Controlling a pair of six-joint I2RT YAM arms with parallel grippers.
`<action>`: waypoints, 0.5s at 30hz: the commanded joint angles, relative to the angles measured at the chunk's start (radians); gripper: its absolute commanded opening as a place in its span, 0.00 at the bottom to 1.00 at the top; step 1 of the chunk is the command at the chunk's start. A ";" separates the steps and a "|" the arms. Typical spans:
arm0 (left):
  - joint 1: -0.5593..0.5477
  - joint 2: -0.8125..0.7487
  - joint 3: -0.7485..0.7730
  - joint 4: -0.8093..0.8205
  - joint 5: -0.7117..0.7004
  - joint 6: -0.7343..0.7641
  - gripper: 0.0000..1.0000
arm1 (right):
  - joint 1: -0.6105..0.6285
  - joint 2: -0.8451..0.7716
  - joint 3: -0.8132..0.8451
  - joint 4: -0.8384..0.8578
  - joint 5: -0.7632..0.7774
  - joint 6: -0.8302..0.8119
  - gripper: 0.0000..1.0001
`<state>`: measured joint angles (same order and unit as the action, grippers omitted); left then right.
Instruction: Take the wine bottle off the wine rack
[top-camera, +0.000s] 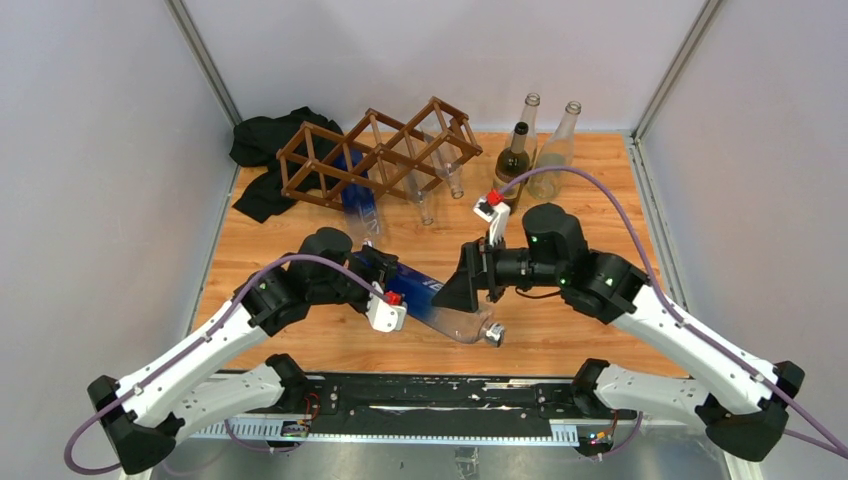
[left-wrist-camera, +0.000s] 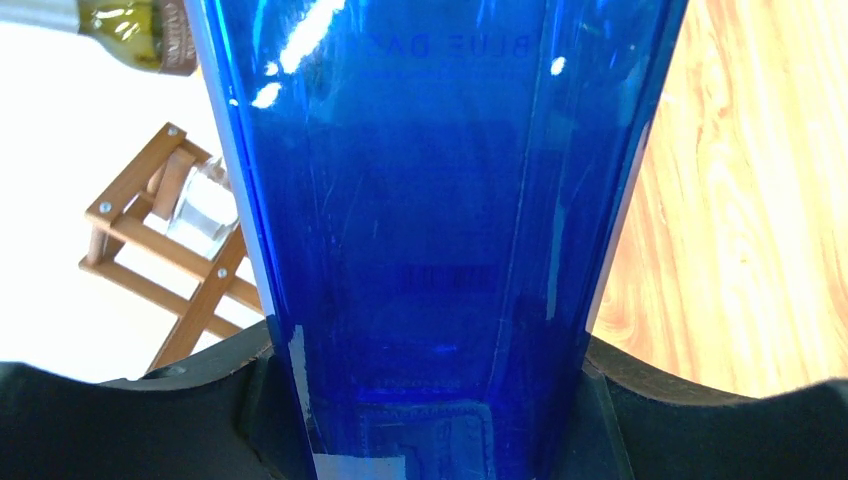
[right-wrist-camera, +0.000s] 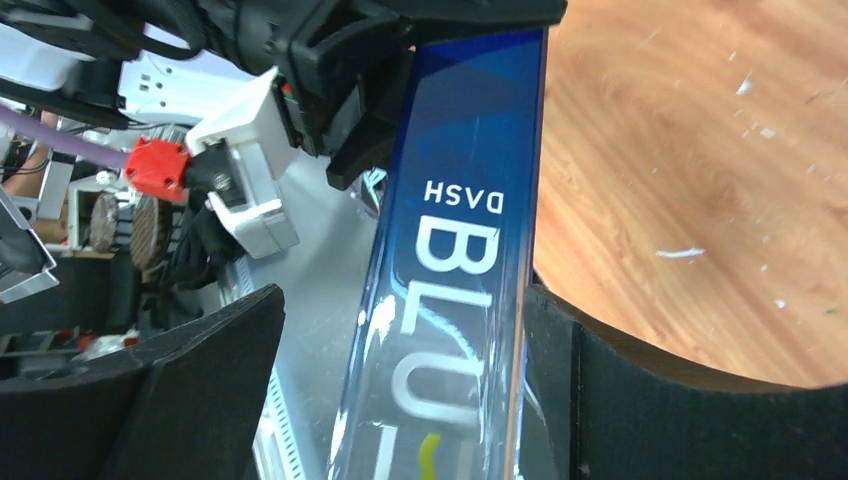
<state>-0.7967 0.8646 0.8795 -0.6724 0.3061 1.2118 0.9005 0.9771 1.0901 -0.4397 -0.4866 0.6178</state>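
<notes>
Top external, L claw (top-camera: 378, 268) grasping wine bottle (top-camera: 420, 288), R claw (top-camera: 455, 292) prob. released round it

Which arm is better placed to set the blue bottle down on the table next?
Left, probably. The left tool is clamped on the blue see-through wine bottle, clear of the dark brown wooden lattice rack. The right tool only straddles it, a gap showing beside one pad.

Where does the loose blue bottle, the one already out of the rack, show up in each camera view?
Top external: blue bottle low centre, slanting down to the right over the wooden table.
Left wrist: fills the middle from top to bottom.
Right wrist: a tilted band through the centre, with white lettering.
Shared landmark: the wooden table, on the right side in both wrist views.
</notes>
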 joint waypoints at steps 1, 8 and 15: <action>-0.009 -0.080 -0.012 0.269 -0.038 -0.193 0.00 | -0.014 -0.070 0.062 0.003 0.090 -0.062 0.93; -0.007 -0.121 0.018 0.245 -0.039 -0.501 0.00 | -0.034 -0.141 0.228 -0.021 0.233 -0.168 0.94; 0.014 -0.139 0.030 0.315 0.048 -0.902 0.00 | -0.034 -0.175 0.342 -0.043 0.294 -0.214 0.96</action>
<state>-0.7937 0.7673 0.8452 -0.5732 0.2596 0.6079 0.8764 0.8299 1.3964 -0.4553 -0.2626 0.4648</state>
